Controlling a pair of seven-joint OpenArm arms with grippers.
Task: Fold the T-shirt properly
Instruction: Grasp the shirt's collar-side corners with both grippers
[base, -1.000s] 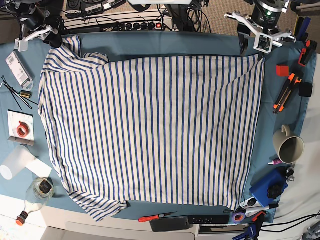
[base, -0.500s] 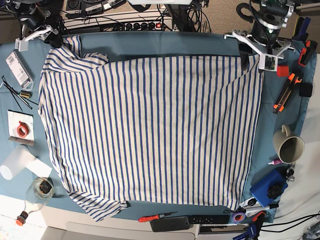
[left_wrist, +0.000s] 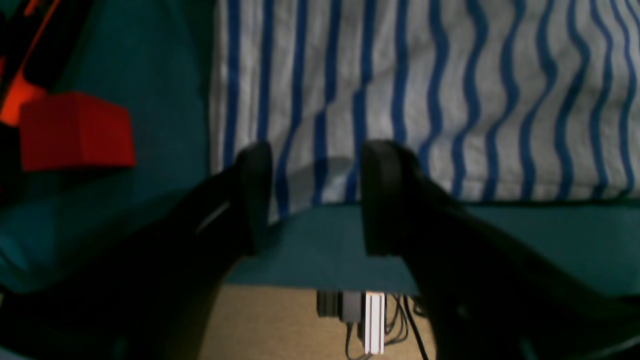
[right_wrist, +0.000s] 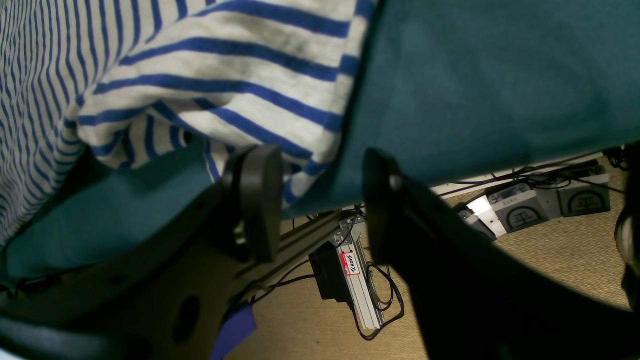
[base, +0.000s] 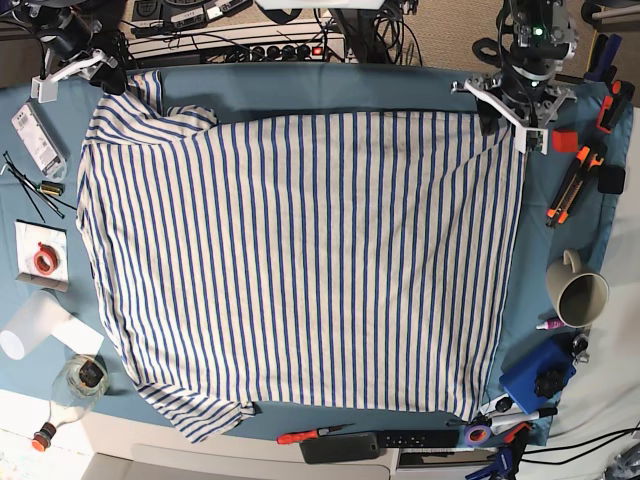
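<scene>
The T-shirt (base: 310, 260), white with thin blue stripes, lies spread flat over the teal table cover (base: 330, 85). My left gripper (base: 503, 118) is at the shirt's far right corner. In the left wrist view the left gripper (left_wrist: 317, 165) is open, its fingers straddling the T-shirt's (left_wrist: 450, 100) hem corner at the table's back edge. My right gripper (base: 118, 82) is at the far left, by the bunched sleeve. Seen from its wrist, the right gripper (right_wrist: 317, 175) is open with the T-shirt's (right_wrist: 225, 75) sleeve edge between its fingers.
Right of the shirt are a red block (base: 565, 140), orange-and-black tools (base: 575, 185), a mug (base: 578, 290) and a blue box (base: 537, 375). A screwdriver (base: 312, 434) and remote (base: 380, 443) lie in front. On the left are a tape roll (base: 43, 260), cup (base: 30, 325) and bottle (base: 75, 385).
My left gripper has come down closer to the shirt's far right corner. The right arm and the shirt have not moved.
</scene>
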